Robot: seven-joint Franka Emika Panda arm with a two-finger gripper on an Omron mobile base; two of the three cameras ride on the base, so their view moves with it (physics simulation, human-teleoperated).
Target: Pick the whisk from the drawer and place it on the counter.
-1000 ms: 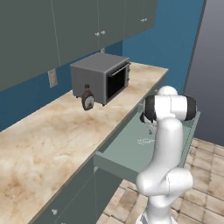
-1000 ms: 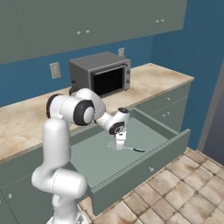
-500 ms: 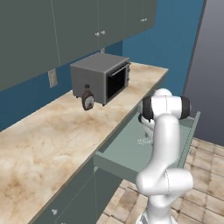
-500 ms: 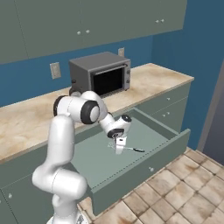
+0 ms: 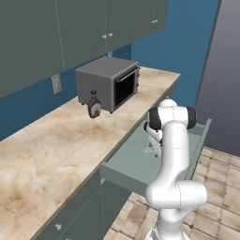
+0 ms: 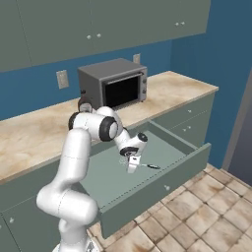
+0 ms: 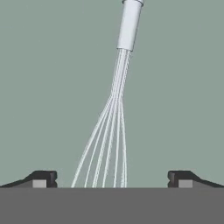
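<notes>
The whisk [image 7: 114, 109] lies flat on the floor of the open drawer [image 6: 101, 174], its pale wire loops running down between my fingertips and its slim handle pointing away at the top of the hand view. From the right base view its dark handle [image 6: 150, 166] sticks out to the right of the hand. My gripper [image 7: 113, 179] hangs just above the loops, open, with one fingertip on each side and nothing held. It also shows low inside the drawer [image 5: 131, 161] as the gripper [image 6: 132, 166]. The beige marbled counter [image 5: 56, 150] runs behind the drawer.
A grey microwave [image 5: 110, 84] stands at the back of the counter [image 6: 29, 133], with a brown syrup bottle [image 5: 94, 107] in front of its left corner. Grey-green wall cabinets [image 6: 98, 24] hang above. The drawer's front panel [image 6: 162, 187] juts out over the tiled floor.
The hand has come down into the drawer, closer to the whisk, and the elbow has shifted with it. The jaws stay open and the whisk has shifted slightly towards the counter with the drawer.
</notes>
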